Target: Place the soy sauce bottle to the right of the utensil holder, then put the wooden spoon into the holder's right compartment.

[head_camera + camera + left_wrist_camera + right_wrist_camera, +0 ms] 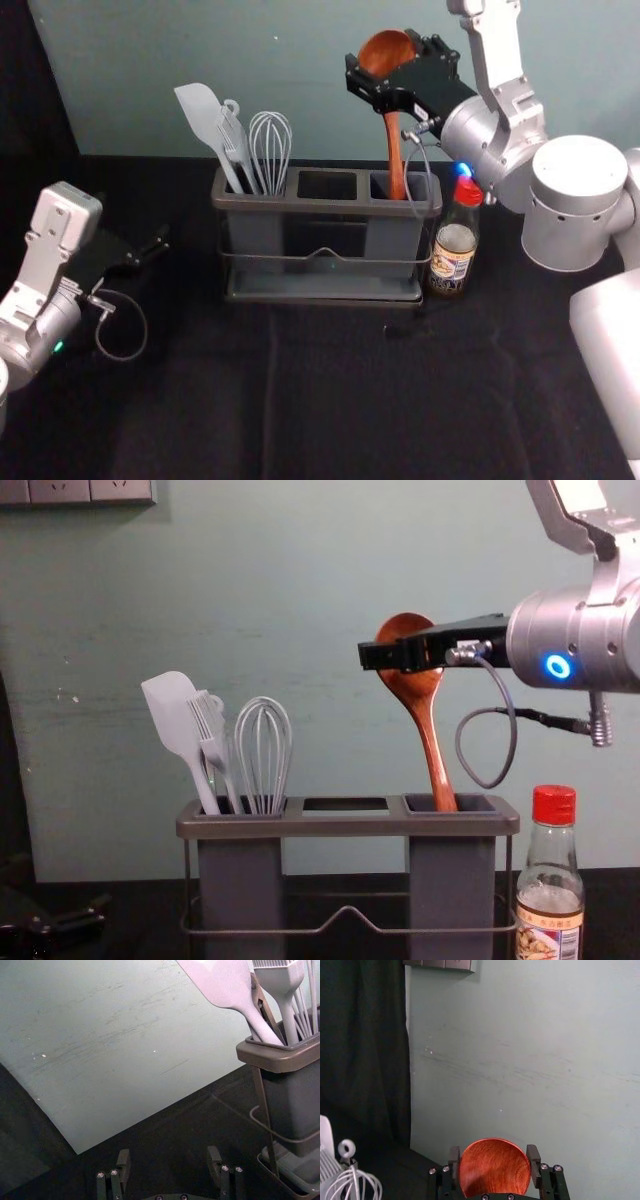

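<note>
Well above holder's rim (325, 206), right pincer (380, 54) grips spoon (395, 150) (left pincer (150, 252) clear, leftward).

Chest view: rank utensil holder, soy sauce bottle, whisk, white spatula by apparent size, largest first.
1. Utensil holder
2. Soy sauce bottle, even cut off by the lower edge
3. Whisk and white spatula: visible parts too alike to rank, handles partly hidden in the holder
</note>
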Robot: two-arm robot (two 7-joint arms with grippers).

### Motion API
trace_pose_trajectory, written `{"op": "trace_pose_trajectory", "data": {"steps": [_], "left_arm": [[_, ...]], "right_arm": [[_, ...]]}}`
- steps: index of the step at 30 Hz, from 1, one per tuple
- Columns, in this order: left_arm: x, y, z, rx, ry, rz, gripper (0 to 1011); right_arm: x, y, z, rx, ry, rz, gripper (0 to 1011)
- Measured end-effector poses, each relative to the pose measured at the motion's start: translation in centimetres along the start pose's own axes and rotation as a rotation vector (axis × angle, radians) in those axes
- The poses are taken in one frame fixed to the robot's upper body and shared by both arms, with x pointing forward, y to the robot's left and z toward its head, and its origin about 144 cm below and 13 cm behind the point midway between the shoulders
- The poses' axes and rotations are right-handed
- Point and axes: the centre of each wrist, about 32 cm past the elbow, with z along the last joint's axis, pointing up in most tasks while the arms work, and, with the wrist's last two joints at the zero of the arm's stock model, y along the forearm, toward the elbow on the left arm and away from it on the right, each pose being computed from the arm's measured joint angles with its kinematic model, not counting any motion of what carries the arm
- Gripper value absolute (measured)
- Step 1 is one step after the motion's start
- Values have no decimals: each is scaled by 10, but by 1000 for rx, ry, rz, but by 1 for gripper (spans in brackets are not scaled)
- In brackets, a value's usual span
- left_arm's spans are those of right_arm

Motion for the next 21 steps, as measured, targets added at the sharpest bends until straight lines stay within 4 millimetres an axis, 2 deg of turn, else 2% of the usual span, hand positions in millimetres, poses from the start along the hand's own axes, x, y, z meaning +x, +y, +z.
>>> {"op": "trace_pose_trajectory", "data": {"steps": [21], "left_arm": [[0,0,0,0,0,0,1005]], "right_arm": [[-9,-12,-26,-48,-11,15,830]]}}
